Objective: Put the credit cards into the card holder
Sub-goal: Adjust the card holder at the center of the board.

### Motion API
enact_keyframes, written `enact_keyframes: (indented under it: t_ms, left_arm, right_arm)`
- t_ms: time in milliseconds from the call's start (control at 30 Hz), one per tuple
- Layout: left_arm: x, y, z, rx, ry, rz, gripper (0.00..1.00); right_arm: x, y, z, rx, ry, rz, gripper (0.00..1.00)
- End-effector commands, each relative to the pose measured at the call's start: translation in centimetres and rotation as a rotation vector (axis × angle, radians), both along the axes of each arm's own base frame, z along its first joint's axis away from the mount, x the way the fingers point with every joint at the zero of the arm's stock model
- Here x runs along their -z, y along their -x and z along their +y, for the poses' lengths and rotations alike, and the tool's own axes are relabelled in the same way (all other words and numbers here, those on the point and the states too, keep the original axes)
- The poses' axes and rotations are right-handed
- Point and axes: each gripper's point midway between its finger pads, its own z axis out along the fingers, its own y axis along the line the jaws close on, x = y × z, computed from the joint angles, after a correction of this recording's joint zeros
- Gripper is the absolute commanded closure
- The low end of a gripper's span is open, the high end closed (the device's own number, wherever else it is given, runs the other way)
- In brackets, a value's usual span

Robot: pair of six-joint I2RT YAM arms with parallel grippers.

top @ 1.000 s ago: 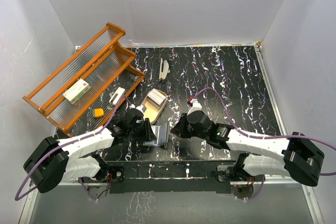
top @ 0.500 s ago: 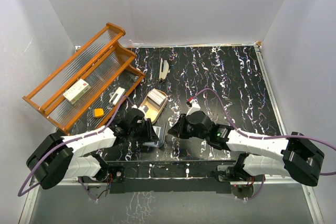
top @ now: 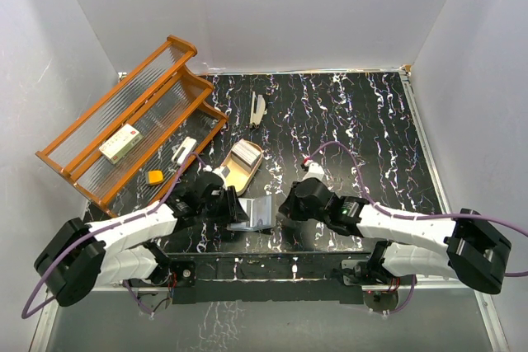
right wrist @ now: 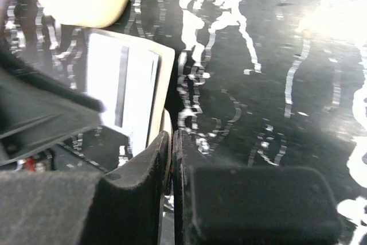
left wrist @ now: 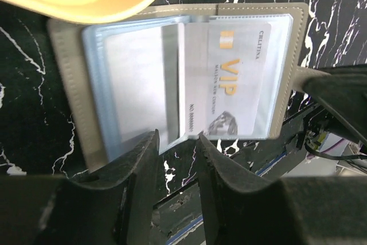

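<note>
The card holder (left wrist: 132,84) lies open mid-frame, just above my left gripper (left wrist: 178,140) (jaws narrowly parted, gripping nothing). My right gripper (right wrist: 171,136) pinches its edge. One holder, one VIP card (left wrist: 235,78).

Card holder (top: 252,215) on table (top: 363,121) near front edge; tray (top: 241,164) just behind it; rack (top: 124,125) farther back-left

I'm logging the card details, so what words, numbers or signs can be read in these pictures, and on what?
"VIP": gold letters on the card in a clear sleeve of the card holder.
"NO" followed by digits: along the same card's edge, but the digits are too blurred to read.
Small print at the card's corner and under "VIP": too blurred to read.
Red marks on the white box in the rack: too small to read.
</note>
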Motion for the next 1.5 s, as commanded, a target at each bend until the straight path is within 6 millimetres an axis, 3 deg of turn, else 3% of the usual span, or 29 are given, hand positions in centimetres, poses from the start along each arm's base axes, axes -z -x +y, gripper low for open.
enact_keyframes:
  t_ms: [0,167,333,500,767,1200,1467]
  left_arm:
    - [-2.0,-0.9,0.7,-0.03,-0.018,-0.065,0.67]
    - [-3.0,-1.1,1.5,-0.04,-0.038,-0.101,0.61]
    - [-3.1,-1.4,1.5,-0.04,-0.031,-0.118,0.55]
    - [-3.3,-1.8,0.7,-0.036,0.001,-0.114,0.53]
    - [-3.2,-2.1,0.0,-0.025,0.023,-0.112,0.53]
    - [-4.4,-2.2,-0.9,-0.017,0.064,-0.104,0.53]
    - [-5.8,-3.0,-1.1,-0.023,0.063,-0.135,0.51]
  right_arm:
    - [-1.0,-1.8,-2.6,0.096,0.124,-0.079,0.92]
    - [-1.6,-2.0,-3.6,0.127,0.18,-0.069,0.71]
    - [-3.7,-2.1,-1.6,0.085,0.11,-0.077,0.63]
    - [-4.2,-2.2,0.9,0.023,0.012,-0.088,0.64]
    - [-1.9,-2.4,2.2,-0.017,0.057,-0.057,0.66]
    - [3.5,-1.9,1.0,-0.016,0.145,-0.016,0.74]
    - [4.0,-1.8,0.4,-0.01,0.164,-0.012,0.75]
